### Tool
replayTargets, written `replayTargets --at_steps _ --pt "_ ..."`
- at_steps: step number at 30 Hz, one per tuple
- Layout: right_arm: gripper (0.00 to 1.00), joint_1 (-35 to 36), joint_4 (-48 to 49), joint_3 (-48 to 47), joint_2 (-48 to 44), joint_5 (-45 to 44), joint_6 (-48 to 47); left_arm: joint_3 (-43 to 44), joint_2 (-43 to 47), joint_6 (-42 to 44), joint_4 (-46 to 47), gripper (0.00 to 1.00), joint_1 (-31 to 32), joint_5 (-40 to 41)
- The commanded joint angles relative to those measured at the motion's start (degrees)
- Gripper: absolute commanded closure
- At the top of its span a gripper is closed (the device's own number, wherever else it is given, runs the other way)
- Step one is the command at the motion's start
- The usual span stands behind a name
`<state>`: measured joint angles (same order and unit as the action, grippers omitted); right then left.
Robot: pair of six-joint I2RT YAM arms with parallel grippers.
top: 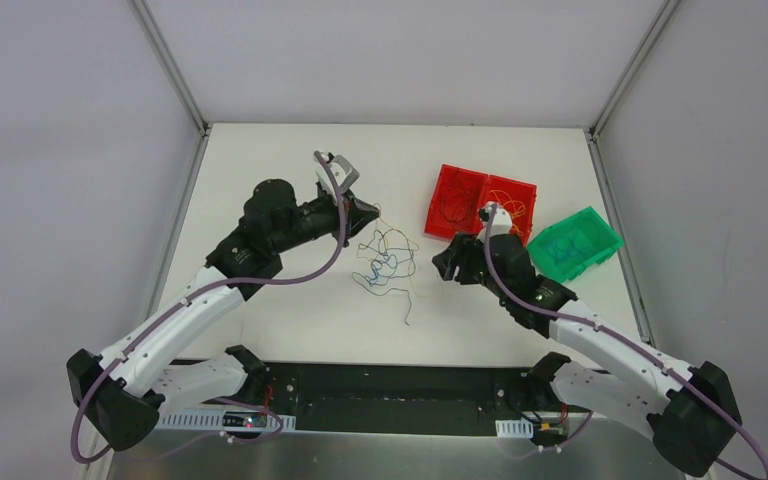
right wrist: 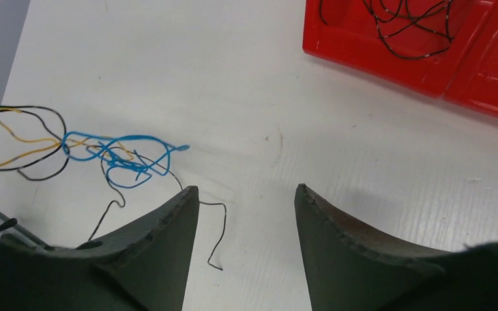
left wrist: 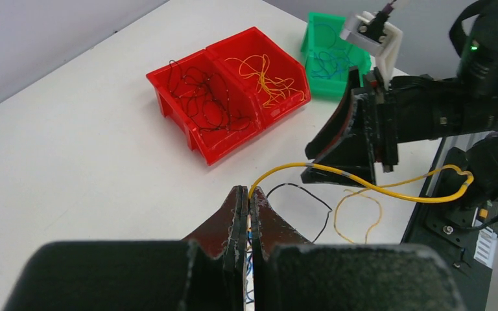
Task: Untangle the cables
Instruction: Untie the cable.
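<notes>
Near the middle of the table [top: 260, 200], the cables [top: 388, 262] lie knotted. Left fingers [left wrist: 245, 214] pinch a yellow strand [left wrist: 402, 194] tight; right fingers [top: 447, 266] gape empty (beside the clump). Best to seize one neighbouring strand, then part slowly.

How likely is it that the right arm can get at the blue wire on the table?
Probably yes. The right tool stands open close beside the blue wire, with nothing bulky on the table between them. A black wire and a yellow wire are tangled into it, so they may come along.
</notes>
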<state>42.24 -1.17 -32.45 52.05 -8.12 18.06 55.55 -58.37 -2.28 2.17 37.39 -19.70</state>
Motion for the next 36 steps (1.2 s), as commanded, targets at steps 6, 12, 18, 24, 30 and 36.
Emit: replayTargets --at_steps 6,12,18,24,30,36 --pt "0.38 -1.0 17.8 1.2 7.2 15.0 -8.2 2.6 3.7 0.1 -0.4 1.00 -0.5 -4.5" --pt "0.37 -0.8 22.5 -1.4 10.4 26.0 -10.4 3.3 4.8 0.2 -1.0 1.00 -0.5 -5.1" --pt "0.40 0.8 15.2 -4.5 10.8 23.0 -13.0 4.2 4.8 0.8 -2.0 1.00 -0.5 -4.1" --pt "0.42 0.8 9.9 -1.8 5.1 16.4 -12.7 4.2 5.9 1.1 -3.2 1.00 -0.5 -4.2" --pt "0.43 1.0 9.5 2.6 1.0 16.7 -10.5 4.5 6.2 1.4 -3.8 1.00 -0.5 -4.1" --pt "0.44 3.9 12.8 4.1 0.5 17.9 -13.1 4.6 5.7 1.5 -3.8 1.00 -0.5 -4.1"
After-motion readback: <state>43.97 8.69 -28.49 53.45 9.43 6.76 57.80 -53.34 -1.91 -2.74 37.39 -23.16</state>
